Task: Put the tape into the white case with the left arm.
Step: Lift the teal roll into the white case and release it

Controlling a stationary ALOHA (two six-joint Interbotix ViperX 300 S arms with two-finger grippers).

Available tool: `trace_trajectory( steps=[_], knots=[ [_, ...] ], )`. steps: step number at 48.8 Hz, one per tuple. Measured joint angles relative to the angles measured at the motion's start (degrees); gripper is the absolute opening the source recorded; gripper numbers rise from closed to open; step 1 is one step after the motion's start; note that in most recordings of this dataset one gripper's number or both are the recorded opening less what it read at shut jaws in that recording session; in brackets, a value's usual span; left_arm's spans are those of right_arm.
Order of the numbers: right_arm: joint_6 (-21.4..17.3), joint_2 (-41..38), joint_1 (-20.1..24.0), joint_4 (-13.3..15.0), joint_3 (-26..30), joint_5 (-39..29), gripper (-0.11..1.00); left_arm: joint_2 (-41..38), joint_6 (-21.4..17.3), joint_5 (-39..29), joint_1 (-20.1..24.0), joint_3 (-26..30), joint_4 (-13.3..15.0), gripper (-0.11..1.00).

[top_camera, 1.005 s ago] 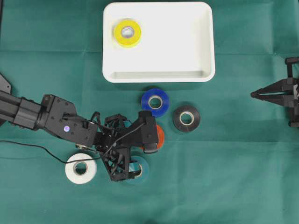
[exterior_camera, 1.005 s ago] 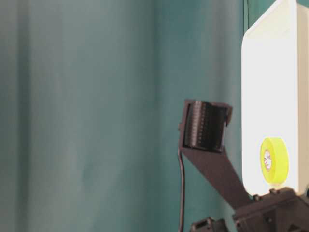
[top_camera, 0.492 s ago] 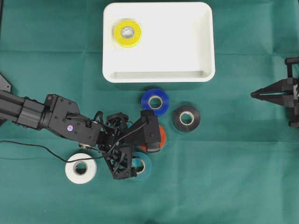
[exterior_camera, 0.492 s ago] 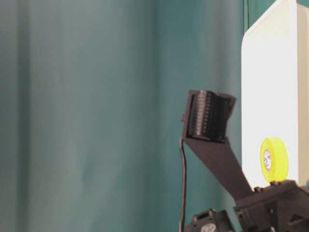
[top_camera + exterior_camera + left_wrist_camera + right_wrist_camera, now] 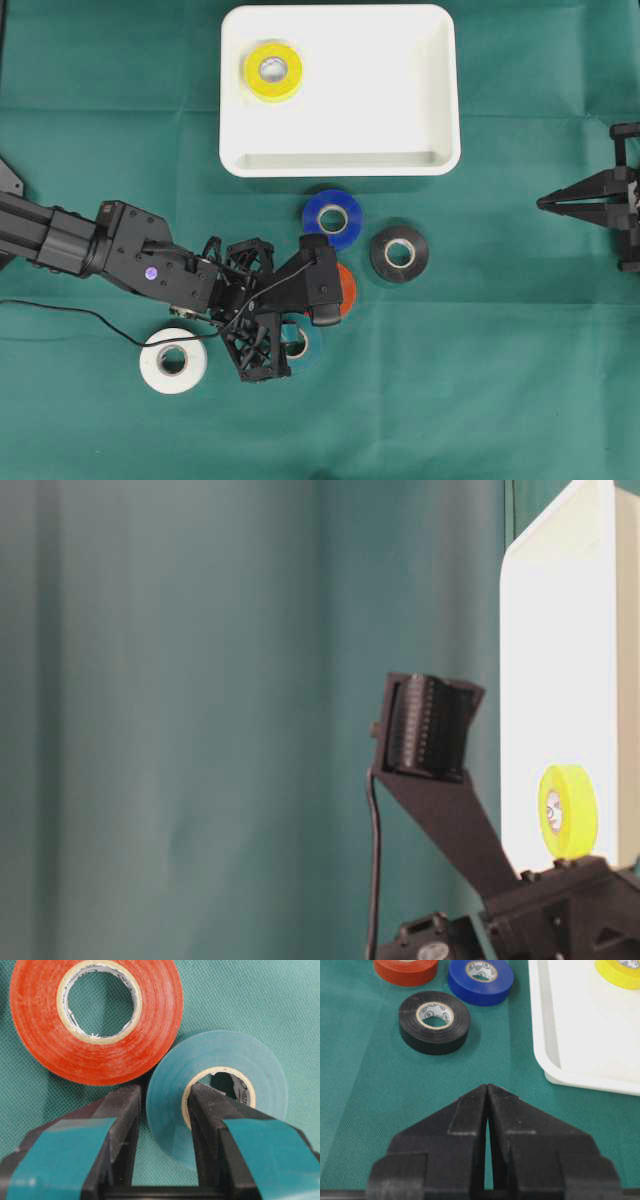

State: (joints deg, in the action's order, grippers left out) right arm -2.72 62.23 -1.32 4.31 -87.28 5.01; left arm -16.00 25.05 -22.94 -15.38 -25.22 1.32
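The left arm's pincer (image 5: pixel 162 1135), two long black fingers with teal bands, is pinching the wall of a flat teal roll of tape (image 5: pixel 220 1097) that lies on the green cloth of the table (image 5: pixel 480 380): in the left wrist view one finger (image 5: pixel 212 1130) sits inside the cardboard core and the other (image 5: pixel 120 1130) against the outer rim, with the band of tape between them. A glossy orange-red roll of tape (image 5: pixel 95 1020) lies touching the teal one on its far side, so close that the outer finger stands in the narrow gap beside it. From overhead, the shallow white rectangular plastic case (image 5: pixel 340 140) sits at the far middle of the table with a yellow roll of tape (image 5: pixel 272 71) already in its far-left corner; a blue roll (image 5: pixel 332 218) and a black roll (image 5: pixel 399 253) lie just near of the case, and a white roll (image 5: pixel 173 360) lies near-left of the arm. The right arm's plain black pincer (image 5: pixel 487 1110) is pressed together and parked at the far right, holding nothing. The step in hand looks like the grasp of the teal roll. The next move probably calls for a straight lift, clear of the orange-red neighbour, then a carry far and slightly right over the case rim.
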Motion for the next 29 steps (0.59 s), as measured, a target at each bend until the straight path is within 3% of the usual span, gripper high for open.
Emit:
trace_trajectory(
  steps=[16, 29],
  knots=[
    [0.0, 0.0, 0.1, 0.0, 0.0, 0.0, -0.09, 4.7, -0.1, -1.4, -2.0, -1.0, 0.1, 0.25],
    [-0.1, 0.0, 0.1, -0.1, 0.0, 0.0, -0.09, 11.1, -0.1, -7.5, -1.9, -1.1, 0.1, 0.25]
  ],
)
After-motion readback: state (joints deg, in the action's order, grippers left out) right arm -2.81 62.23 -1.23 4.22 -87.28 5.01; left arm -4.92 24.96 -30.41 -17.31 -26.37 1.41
